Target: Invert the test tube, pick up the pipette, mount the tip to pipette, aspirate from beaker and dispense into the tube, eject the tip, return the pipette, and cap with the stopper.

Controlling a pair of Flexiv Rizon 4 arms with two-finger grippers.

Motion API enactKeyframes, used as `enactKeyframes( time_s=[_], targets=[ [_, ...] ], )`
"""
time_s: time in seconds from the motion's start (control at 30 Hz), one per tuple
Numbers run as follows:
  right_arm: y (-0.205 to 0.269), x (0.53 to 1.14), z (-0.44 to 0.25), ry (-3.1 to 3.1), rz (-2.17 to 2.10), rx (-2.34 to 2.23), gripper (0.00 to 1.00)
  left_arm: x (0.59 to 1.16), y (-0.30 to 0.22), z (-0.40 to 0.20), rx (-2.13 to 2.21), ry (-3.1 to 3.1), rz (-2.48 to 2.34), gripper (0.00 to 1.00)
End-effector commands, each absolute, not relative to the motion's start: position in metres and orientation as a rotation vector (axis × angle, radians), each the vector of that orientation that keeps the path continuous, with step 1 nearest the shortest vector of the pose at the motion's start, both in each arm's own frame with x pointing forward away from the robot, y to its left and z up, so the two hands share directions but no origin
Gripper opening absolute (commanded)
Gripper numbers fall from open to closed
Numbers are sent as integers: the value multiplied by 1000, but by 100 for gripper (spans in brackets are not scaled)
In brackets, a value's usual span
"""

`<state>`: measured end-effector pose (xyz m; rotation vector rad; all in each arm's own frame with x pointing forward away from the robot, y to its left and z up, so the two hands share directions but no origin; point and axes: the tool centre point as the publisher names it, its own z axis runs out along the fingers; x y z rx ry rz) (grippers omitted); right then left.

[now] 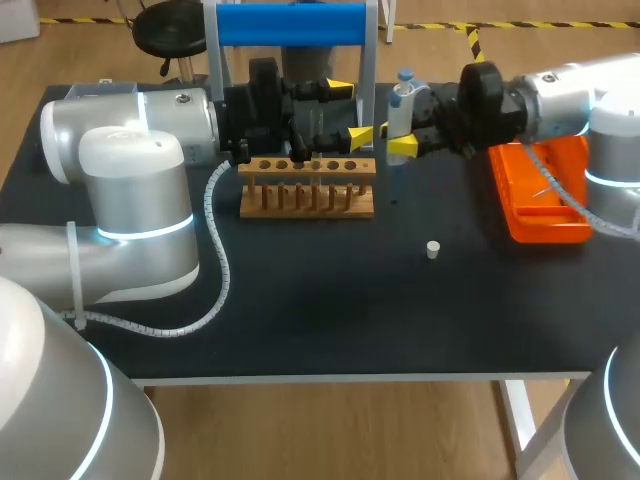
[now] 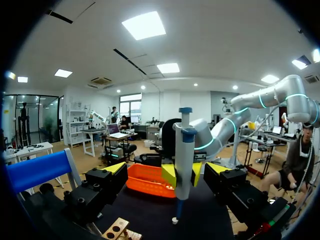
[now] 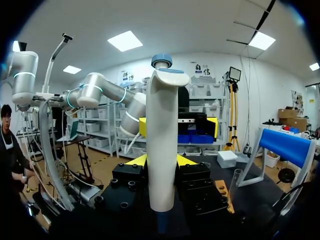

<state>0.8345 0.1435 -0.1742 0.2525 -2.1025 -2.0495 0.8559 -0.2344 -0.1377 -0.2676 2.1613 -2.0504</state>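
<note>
- Right gripper (image 3: 161,161) is clamped on the pipette (image 3: 161,125) around its lower body. It holds the pipette upright above the table, to the right of the wooden rack (image 1: 307,187), and the arm reaches in roughly level from its own side.
- Left gripper (image 2: 166,169) faces it with fingers spread and empty, the pipette just ahead of them.
- Pipette looks like light, rigid, smooth plastic that could twist in a loose grasp, so a firm hold on the thick barrel, clear of the plunger, suits it.
- Stopper (image 1: 432,249) lies alone on the table, small and probably easy to knock away.
</note>
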Motion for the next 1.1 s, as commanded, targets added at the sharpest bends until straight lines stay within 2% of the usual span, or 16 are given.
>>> enactKeyframes(
  time_s=[0.03, 1.1],
  targets=[
    [154, 838, -175, -2097, -2049, 253, 0, 855, -236, -138, -272, 2157, -2048, 100],
    [189, 844, -179, -2111, -2057, 227, 0, 855, -236, -138, -272, 2157, -2048, 100]
  ],
)
